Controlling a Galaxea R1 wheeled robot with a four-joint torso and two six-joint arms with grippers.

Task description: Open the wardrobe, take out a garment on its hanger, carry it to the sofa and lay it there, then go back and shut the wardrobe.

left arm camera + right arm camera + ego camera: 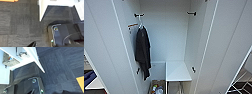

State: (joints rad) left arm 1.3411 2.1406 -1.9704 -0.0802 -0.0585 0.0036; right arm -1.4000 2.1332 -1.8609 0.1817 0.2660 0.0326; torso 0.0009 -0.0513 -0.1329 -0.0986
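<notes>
— White wardrobe [169, 37], doors open: contents?
— One dark garment [143, 51] hanging on a hook at the left wall; woven basket [10, 60] of small items at the bottom. Pincer states: both open.

In the left wrist view a dark plate [66, 35] has a pale rounded edge, a round brass-centred fitting [56, 28] at its corner, a small green light [52, 40] and a thin dark cable [70, 35]; the right wrist view's plate [29, 87] looks alike, with its own green light [42, 90].
</notes>
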